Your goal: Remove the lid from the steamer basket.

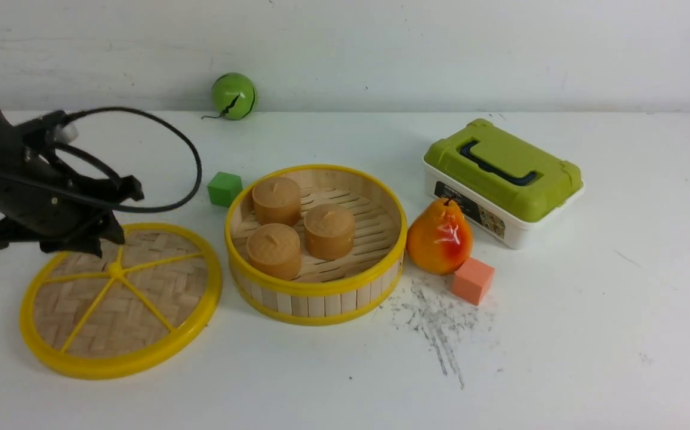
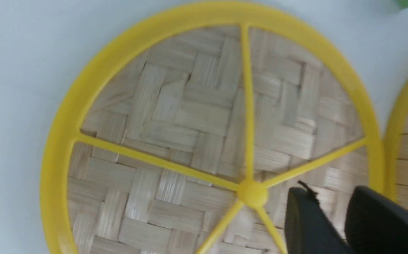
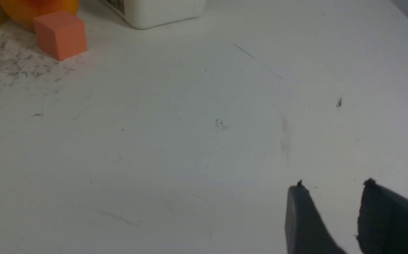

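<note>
**Lid off, lying flat beside the open basket**

Only the right wrist view shows the right gripper (image 3: 333,192): its jaws stand apart over bare white table (image 3: 190,141), with nothing between them. The front view shows the left gripper's (image 2: 331,204) fingertips. The left wrist view shows them parted and empty, above the lid's weave just beside the hub.

The lid (image 1: 130,310) lies nearest, flat on the table with its spoked face up, at 9 o'clock from the steamer basket (image 1: 315,301) and just clear of it. It is round, so it has no long axis; one spoke points to 12 o'clock.

The basket stands open and holds three tan round cakes (image 1: 329,231) on its slatted floor.

An orange cube (image 1: 473,280) sits at 4 o'clock from the basket, with a pear (image 1: 439,237) at 3 o'clock. A green cube (image 1: 224,189) sits at 10 o'clock.

Farther off, at 2 o'clock, a white box (image 1: 515,230) is closed under its green cover. A green ball (image 1: 233,95) rests farthest back, at 11 o'clock.
</note>
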Controlling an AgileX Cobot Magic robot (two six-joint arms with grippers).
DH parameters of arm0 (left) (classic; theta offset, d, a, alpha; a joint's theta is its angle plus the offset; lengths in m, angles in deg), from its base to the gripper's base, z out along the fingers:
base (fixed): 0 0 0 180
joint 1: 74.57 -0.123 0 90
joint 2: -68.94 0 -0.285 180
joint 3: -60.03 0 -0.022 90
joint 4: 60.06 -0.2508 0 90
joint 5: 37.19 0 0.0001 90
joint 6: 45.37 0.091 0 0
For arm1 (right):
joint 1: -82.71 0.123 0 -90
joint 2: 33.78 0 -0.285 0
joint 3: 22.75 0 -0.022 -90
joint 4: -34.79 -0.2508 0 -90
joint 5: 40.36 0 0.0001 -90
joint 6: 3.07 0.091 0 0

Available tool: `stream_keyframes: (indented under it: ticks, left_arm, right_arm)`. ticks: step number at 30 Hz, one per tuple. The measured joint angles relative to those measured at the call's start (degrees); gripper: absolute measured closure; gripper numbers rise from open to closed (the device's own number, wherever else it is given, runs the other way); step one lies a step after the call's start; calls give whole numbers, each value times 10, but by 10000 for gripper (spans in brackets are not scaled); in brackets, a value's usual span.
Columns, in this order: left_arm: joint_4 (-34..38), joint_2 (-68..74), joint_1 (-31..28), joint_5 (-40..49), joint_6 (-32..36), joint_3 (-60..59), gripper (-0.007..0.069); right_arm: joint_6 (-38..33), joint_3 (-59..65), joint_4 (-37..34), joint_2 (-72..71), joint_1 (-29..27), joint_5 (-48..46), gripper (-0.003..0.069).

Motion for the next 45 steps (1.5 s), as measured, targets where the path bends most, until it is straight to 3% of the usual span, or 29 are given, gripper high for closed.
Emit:
stream_keyframes:
  ticks: [3,5,13,20,27,38,45]
  left_arm:
    - [-1,-84,0,4,21,1,626]
    - [-1,-150,0,3,37,0,637]
    - [-1,-382,0,-83,89,-72,637]
    - [9,-592,0,-219,107,-272,637]
    - [11,-681,0,-241,107,-393,637]
    - [9,-687,0,-234,107,-487,637]
    - [-34,-808,18,-307,107,-639,637]
  right_arm:
    - [0,0,0,0,0,0,419]
    - [0,0,0,0,0,0,419]
    - [0,0,0,0,0,0,419]
    - [0,0,0,0,0,0,419]
    - [0,0,0,0,0,0,419]
    - [0,0,0,0,0,0,419]
    - [0,0,0,0,0,0,419]
